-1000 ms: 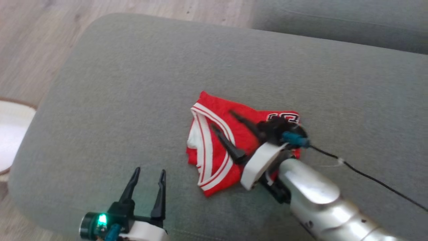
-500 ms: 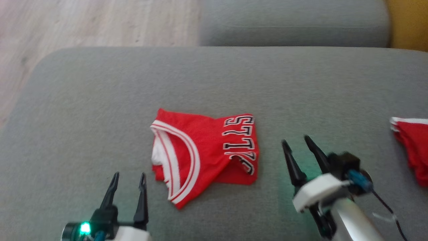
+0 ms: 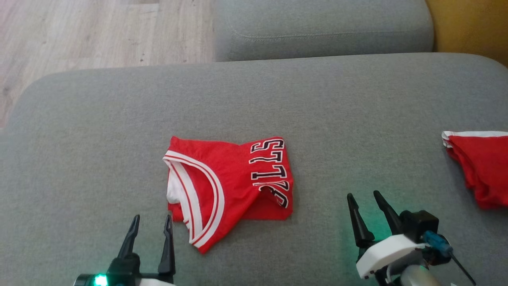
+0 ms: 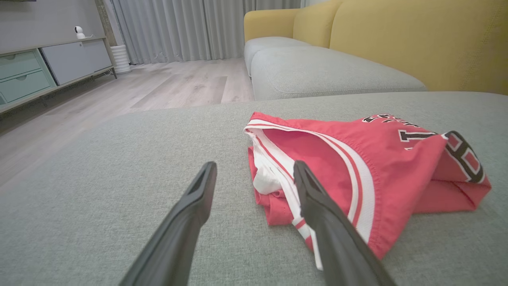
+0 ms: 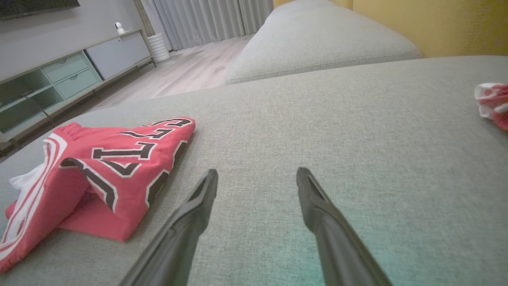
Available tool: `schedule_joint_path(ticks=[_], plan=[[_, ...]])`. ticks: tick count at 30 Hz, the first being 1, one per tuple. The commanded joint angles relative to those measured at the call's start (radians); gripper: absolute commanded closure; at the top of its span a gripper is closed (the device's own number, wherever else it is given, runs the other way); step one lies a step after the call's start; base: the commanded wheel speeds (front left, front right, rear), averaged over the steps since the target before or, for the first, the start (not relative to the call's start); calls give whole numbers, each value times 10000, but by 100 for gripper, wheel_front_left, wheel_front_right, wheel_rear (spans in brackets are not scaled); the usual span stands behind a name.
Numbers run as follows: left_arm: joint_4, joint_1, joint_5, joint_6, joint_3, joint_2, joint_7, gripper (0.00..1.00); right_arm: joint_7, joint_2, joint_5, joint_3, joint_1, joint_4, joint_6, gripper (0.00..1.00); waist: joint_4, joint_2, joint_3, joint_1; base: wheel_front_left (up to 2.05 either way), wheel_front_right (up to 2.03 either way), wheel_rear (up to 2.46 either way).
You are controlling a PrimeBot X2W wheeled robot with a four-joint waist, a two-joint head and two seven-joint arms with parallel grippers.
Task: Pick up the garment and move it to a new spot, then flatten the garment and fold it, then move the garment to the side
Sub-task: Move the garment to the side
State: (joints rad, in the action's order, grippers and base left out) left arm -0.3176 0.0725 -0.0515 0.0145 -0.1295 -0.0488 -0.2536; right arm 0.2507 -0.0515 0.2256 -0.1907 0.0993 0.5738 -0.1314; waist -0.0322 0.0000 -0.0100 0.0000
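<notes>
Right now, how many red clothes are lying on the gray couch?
2. One folded red shirt lies mid-cushion, near the left pincer. Another red garment lies at the far right, cut off by the picture's edge; more could be out of view.

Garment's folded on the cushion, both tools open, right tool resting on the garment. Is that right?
Not quite. The right tool is not on the garment; it sits apart, to the garment's right, over bare cushion, as the head view shows. The rest holds: the garment lies folded on the cushion, and the left tool and right tool are open.
</notes>
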Motion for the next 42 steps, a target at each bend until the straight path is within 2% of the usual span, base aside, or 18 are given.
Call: schedule_joint_path(ticks=[1, 6, 11, 14, 19, 23, 24, 25, 26, 29, 33, 38, 42], plan=[[272, -202, 18, 20, 221, -15, -82, 0, 110, 13, 108, -318, 465, -347, 7, 0, -101, 0, -12, 0, 0, 0, 0], [254, -238, 59, -76, 125, -15, -82, 0, 110, 13, 377, -734, 800, -292, 7, 0, -315, 0, -85, 0, 0, 0, 0], [202, -426, 81, -191, -76, -15, -82, 0, 110, 13, 823, -1524, 1713, 105, 7, 0, -818, 0, -308, 0, 0, 0, 0], [136, -546, 83, -285, -266, -15, -82, 0, 110, 13, 1037, -1857, 2342, 811, 7, 0, -1240, 0, -395, 0, 0, 0, 0], [65, -709, 98, -394, -539, -15, -82, 0, 43, 13, 1316, -2131, 3127, 2785, 7, 0, -1941, 0, -585, 0, 0, 0, 0], [16, -759, 104, -460, -614, -15, -82, 0, -145, 13, 1930, -2580, 3444, 3883, 7, 0, -2258, 0, -718, 0, 0, 0, 0], [15, -756, 104, -460, -608, -15, -82, 0, -188, 13, 2018, -2731, 3500, 4087, 7, 8, -2284, 0, -738, 0, 0, 0, 0], [15, -754, 100, -459, -602, -15, -82, 0, -209, 13, 2118, -2842, 3544, 4268, 7, 52, -2295, 0, -757, 0, 0, 0, 0], [19, -750, 97, -455, -591, -15, -82, 0, -208, 13, 2237, -2957, 3582, 4393, 7, 100, -2283, 0, -785, 0, 0, 0, 0], [21, -720, 81, -450, -565, -15, -82, 0, -57, 13, 2365, -3027, 3812, 4703, 7, 100, -2111, 0, -796, 0, 0, 0, 0], [130, -741, -17, -434, -556, -14, -82, 0, 96, 13, 2048, -2483, 4225, 4831, 7, 100, -1534, 0, -757, 0, 0, 0, 0], [319, -928, -113, -455, -624, -14, -82, 0, 107, 13, 1236, -1347, 4159, 3845, 7, 100, -135, 0, -739, 0, 0, 0, 0], [407, -1150, -131, -490, -694, -14, -82, 0, 108, 13, 973, -1221, 3861, 3086, 7, 100, 1477, 0, -825, 0, 0, 0, 0]])
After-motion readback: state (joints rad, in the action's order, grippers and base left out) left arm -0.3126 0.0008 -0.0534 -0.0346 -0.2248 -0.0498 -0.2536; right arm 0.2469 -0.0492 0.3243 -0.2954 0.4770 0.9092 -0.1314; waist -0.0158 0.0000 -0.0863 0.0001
